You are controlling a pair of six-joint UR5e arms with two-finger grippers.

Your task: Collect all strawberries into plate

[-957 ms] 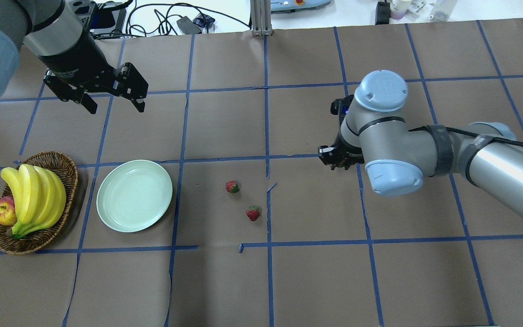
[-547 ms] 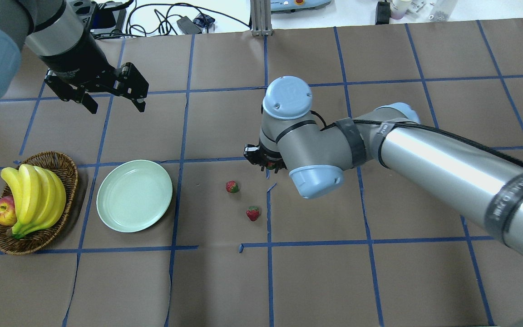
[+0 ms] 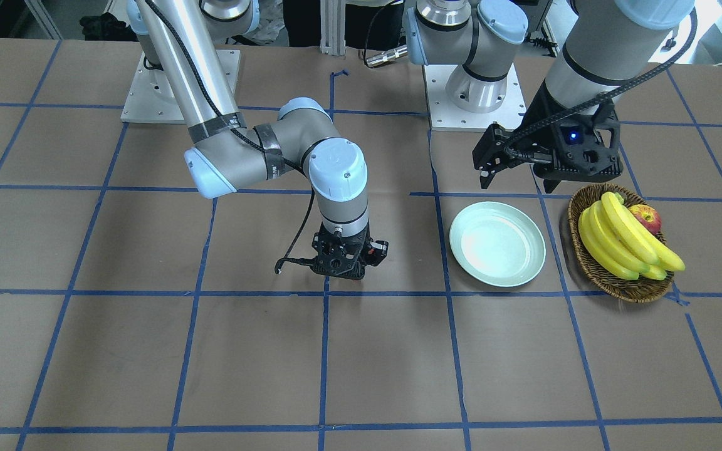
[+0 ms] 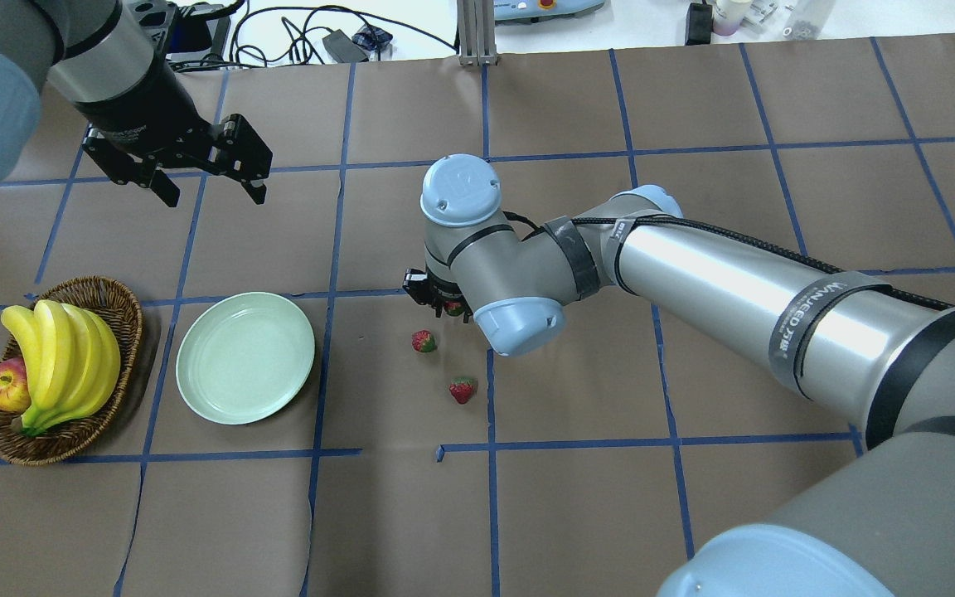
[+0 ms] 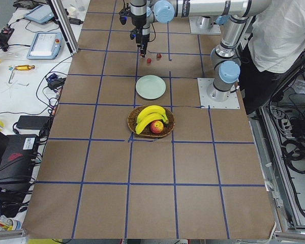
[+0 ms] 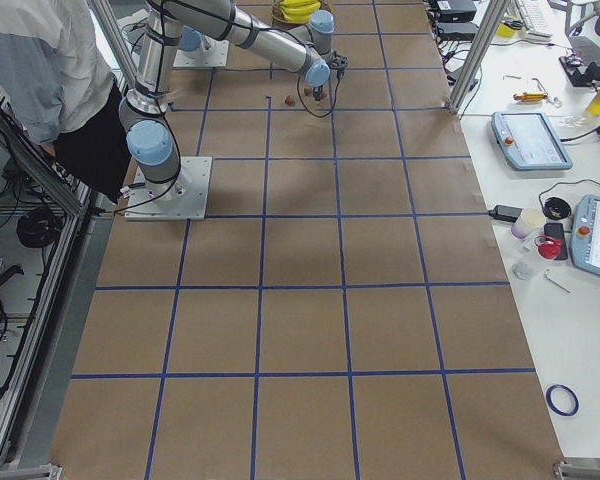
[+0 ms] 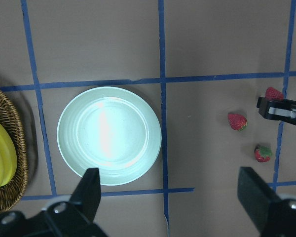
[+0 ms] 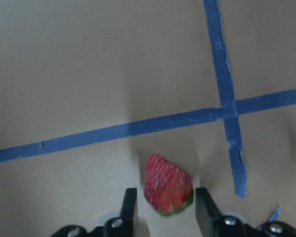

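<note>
Strawberries (image 4: 424,341): two lie on the table (image 4: 577,514), right of the plate (image 4: 245,357). A third strawberry (image 8: 167,190) sits between the right gripper's fingers just beyond them, while the left gripper (image 4: 214,199) hangs spread wide beyond the plate.

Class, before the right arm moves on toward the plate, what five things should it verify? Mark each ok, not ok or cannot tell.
1. Right pincer has a strawberry between its fingers: ok.
2. Grip firm enough for the carry: cannot tell.
3. Plate is empty and uncovered: ok.
4. Left pincer is open and holds nothing: ok.
5. All berries collected: not ok; the first loose strawberry and second loose strawberry lie on the table.
</note>
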